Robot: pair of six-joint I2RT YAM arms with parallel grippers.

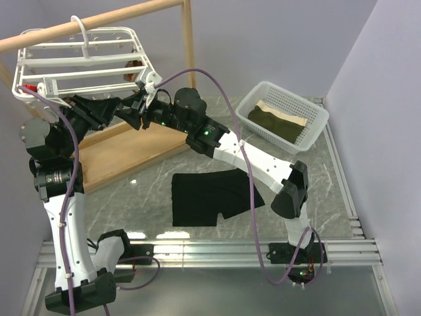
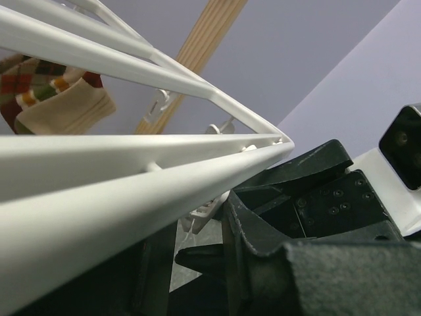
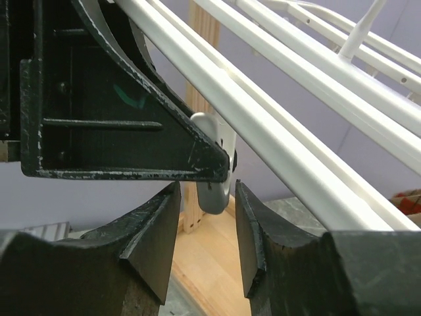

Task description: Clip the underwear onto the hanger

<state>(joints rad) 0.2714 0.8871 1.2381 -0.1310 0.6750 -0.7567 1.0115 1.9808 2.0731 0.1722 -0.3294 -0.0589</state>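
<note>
The underwear (image 1: 207, 194) is seen lying flat on the marbled table (image 1: 329, 197), well apart from the hanger (image 1: 85, 62), lower than it and off to its right, toward the arm bases. It is a plain black, soft-looking pair of shorts, spread out with one straight edge turned toward the hanger's side and two short legs pointing away from it. Its right part is crossed by the white link of the right arm and by a purple cable. Both grippers are kept well apart from it, up at the hanger.

The hanger, a white rectangular rack of parallel bars, is hung by its hook from a wooden pole (image 1: 99, 23). The right gripper (image 3: 206, 187) is held just under the hanger's near right corner. Its jaws stand partly apart, and the lower end of a small pale clip (image 3: 214, 197) dangling from a hanger bar is set in the gap between the fingertips, with nothing seen to be pinched. The left gripper (image 1: 128, 113) is placed just under the same edge of the hanger, close beside that clip. In the left wrist view a hanger bar runs close across its fingers, but whether they are closed on the bar cannot be told.

A checked and tan garment (image 2: 52, 99) is seen past the hanger's bars. A white mesh basket (image 1: 314, 128) holding an olive-and-tan folded cloth (image 1: 279, 122) is set far to the hanger's right.
</note>
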